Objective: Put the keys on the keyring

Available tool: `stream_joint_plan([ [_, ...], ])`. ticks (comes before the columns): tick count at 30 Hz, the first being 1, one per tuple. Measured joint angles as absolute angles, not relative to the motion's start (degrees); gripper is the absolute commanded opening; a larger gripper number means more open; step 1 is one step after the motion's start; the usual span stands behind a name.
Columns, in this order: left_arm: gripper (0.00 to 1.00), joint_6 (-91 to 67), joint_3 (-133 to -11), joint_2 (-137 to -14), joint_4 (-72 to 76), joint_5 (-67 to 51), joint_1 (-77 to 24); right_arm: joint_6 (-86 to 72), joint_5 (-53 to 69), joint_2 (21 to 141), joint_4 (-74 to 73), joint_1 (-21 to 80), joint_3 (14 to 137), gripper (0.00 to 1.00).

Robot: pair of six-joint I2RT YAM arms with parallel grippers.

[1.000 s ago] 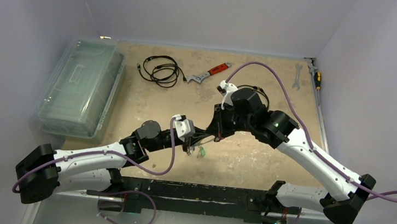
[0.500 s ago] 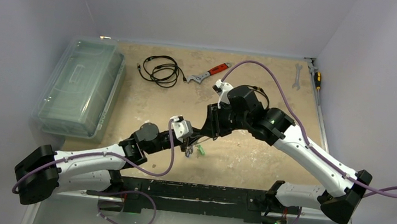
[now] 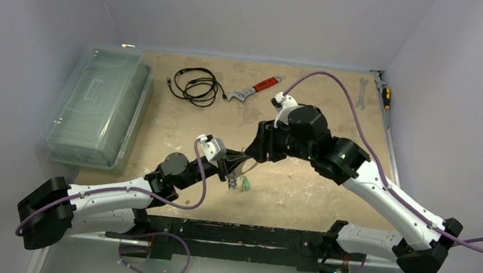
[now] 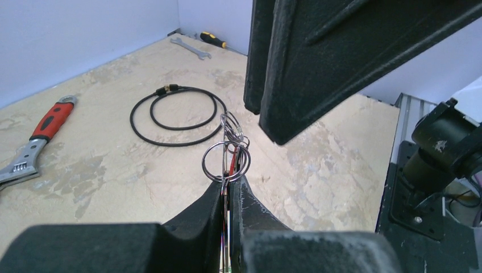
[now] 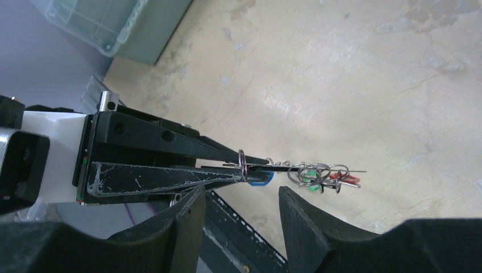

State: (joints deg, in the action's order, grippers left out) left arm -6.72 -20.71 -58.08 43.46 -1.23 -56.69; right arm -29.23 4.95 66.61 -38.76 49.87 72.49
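The bin stood left on the table, cable and wrench lay behind the keyring, spanner far right.

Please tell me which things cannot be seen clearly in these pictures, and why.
- Top view: keys too small to count, partly under left pincer.
- Left wrist view: key heads mostly hidden between its shut fingers; only keyring loops show.
- Right wrist view: keys overlap edge-on; right pincer cut off by bottom edge.

The left gripper and right gripper meet over the table; the keys, one green-tagged, hang at the left one's tip. A clear bin, black cable and red-handled wrench lie behind.
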Motion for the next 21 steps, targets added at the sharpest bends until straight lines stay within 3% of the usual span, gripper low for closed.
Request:
stream_joint_plan([
  [6,0.00,-9.89,-20.71,-57.89,44.91,-0.73,-56.69,-29.56,2.24,62.13,-33.08,49.87,69.23,0.47],
  [21,0.00,-16.69,-21.04,-57.95,45.32,3.07,-56.69,-29.52,3.40,63.53,-27.40,49.87,67.79,0.44],
])
